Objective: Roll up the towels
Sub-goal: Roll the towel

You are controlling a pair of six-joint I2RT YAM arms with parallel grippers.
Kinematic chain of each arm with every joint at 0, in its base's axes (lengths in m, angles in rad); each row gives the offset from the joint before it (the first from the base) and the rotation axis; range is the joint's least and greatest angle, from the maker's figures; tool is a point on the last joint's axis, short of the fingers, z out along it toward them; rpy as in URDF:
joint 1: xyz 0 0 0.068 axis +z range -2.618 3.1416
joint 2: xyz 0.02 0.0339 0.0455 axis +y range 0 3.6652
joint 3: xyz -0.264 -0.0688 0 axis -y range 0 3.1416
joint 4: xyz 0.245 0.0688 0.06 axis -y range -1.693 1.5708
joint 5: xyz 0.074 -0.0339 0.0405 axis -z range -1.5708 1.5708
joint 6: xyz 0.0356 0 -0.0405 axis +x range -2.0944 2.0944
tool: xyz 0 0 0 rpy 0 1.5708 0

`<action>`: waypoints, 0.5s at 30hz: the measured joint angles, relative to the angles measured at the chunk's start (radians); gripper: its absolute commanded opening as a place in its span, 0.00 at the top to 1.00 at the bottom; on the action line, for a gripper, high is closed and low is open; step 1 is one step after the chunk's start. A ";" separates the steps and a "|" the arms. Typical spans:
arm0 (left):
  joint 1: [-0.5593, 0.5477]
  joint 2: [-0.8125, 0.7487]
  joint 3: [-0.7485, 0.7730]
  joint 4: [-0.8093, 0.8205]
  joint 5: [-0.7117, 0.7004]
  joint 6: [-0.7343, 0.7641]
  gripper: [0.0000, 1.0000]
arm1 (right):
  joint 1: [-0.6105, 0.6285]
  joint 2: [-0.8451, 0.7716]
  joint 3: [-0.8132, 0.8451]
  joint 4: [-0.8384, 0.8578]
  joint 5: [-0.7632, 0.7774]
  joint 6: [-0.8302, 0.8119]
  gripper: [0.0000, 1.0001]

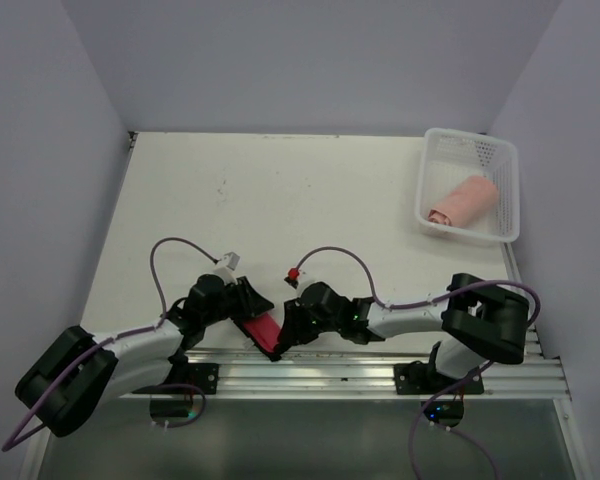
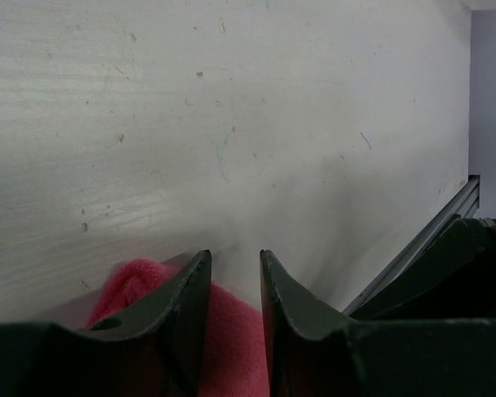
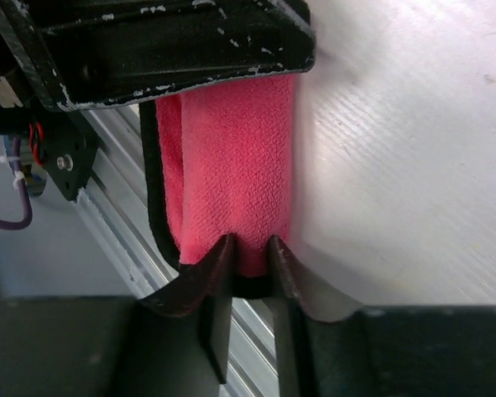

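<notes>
Far end of red-faced, dark-trimmed soft cloth (image 3: 231, 165), beyond right claw (image 3: 250, 248), hidden under left claw (image 2: 234, 269). Left claw's grip unclear.

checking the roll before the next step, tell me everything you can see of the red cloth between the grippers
The red cloth looks like soft, terry-like fabric with dark trim along one long side, gathered into a narrow roll or fold. It lies at the near edge of the table, beside the metal rail. The right gripper pinches one end. The left gripper sits over the other end, its grip unclear.
</notes>
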 measured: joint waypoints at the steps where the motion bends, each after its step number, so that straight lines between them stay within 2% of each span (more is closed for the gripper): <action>1: 0.000 -0.004 0.000 -0.003 -0.001 0.000 0.66 | 0.001 0.008 0.000 0.008 -0.006 0.002 0.85; 4: 0.000 -0.014 -0.002 -0.013 -0.003 0.000 0.66 | 0.008 0.023 0.000 0.025 -0.021 0.006 0.99; 12: 0.000 -0.025 0.002 -0.036 -0.005 0.005 0.66 | 0.013 0.024 0.006 0.018 -0.016 0.000 1.00; 15: -0.001 -0.027 0.027 -0.080 -0.012 0.009 0.65 | 0.027 0.007 0.011 -0.012 0.032 -0.019 1.00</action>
